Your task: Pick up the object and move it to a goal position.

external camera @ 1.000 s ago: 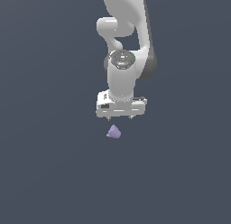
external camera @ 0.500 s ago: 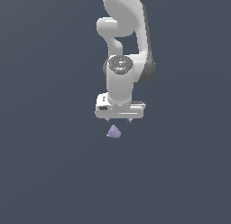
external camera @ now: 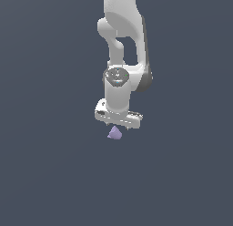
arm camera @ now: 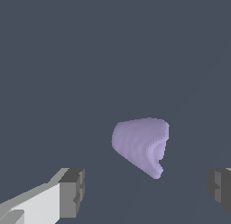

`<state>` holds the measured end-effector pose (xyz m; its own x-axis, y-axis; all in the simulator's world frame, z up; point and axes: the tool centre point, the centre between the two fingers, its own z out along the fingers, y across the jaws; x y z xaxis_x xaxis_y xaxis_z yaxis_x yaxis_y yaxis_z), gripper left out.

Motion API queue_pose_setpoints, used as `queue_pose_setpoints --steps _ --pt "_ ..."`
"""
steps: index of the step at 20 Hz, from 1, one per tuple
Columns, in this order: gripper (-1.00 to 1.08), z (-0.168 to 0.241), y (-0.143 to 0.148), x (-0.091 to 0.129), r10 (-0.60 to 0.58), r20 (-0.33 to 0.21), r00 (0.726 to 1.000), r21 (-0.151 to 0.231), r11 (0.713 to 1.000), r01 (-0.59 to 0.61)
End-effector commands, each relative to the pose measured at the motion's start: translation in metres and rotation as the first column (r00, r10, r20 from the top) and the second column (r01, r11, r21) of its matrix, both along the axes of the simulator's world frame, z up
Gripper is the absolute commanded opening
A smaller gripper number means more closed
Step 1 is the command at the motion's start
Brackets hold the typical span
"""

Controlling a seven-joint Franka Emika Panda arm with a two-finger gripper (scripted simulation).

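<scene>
Wrist view: hand (arm camera: 144, 191) spread wide, nothing held; grey fingertips (arm camera: 72, 191) well apart, object (arm camera: 140, 146) lies ahead of the gap between them, touching neither.
Exterior view: hand (external camera: 119, 125) points down, just above object (external camera: 114, 133).
Object: tiny pale purple faceted lump, at 6 o'clock from hand.
Arm: white arm (external camera: 122, 52) rises at 12 o'clock.
Surface: plain dark grey-blue.

Object (external camera: 114, 133) just below gripper (external camera: 117, 125), between fingers (arm camera: 71, 192)

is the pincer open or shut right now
Open. In the wrist view the two fingers stand wide apart, the pale purple lump untouched in the gap of the pincer.
</scene>
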<state>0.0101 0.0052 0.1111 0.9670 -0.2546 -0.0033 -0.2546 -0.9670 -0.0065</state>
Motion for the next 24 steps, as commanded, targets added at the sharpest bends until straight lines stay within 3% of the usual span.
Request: queue_pose_setpoints --steps 1,10,17,24 --pt "1.00 -0.008 -0.003 0.001 -0.056 0.000 0.998 -0.002 0.998 0.056" --pt "1.00 -0.025 -0.009 0.002 -0.163 0.001 0.987 -0.007 0.987 0.163" --pt "1.00 -0.029 -0.009 0.002 -0.165 0.001 0.986 -0.007 0.986 0.165" --pt "1.00 -0.061 -0.010 0.001 -0.169 0.001 0.986 -0.007 0.986 0.169"
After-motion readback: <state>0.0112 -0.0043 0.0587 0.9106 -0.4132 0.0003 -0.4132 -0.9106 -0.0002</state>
